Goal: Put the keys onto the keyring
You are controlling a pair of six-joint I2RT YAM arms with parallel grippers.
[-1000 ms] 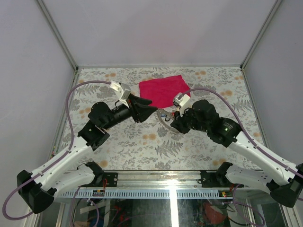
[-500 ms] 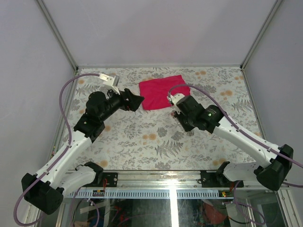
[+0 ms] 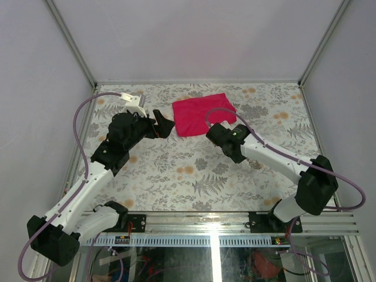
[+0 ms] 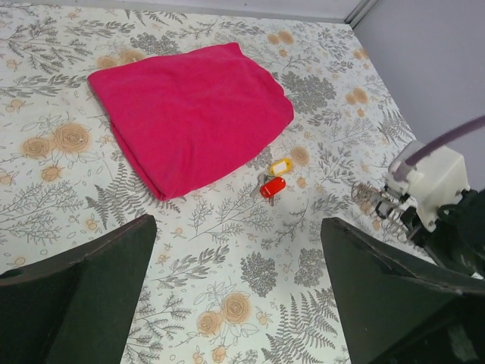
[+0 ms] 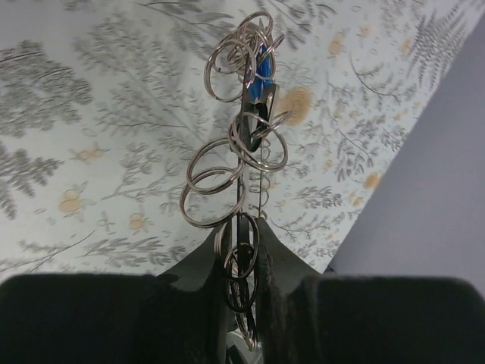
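Top external view: the left claw [image 3: 164,124], which a second ago was nose to nose with the right claw [image 3: 212,134] over the middle of the desk [image 3: 176,182], has pulled back to the left. It now hangs just off the left edge of the red cloth [image 3: 202,113]. Its jaws have spread wide and nothing is between them.

The right arm has swung and drawn back to the right, so its claw now sits at the near right corner of the cloth. It stays clenched on the keyring [image 5: 241,155], which in the right wrist view dangles off the fingertips as a chain of linked silver rings above the desk. A blue piece [image 5: 261,76] hangs among the rings; I cannot tell whether it is a key tag.

In the left wrist view the keys [image 4: 273,182], with a yellow and a red tag, lie flat on the desk just beside the near right edge of the cloth. They are a little left of the right claw and apart from it.

My reading is that the two-claw meeting is over and the ring rests with the right claw alone. The tagged keys are not yet on it, so the freed left claw looks set to fetch them.
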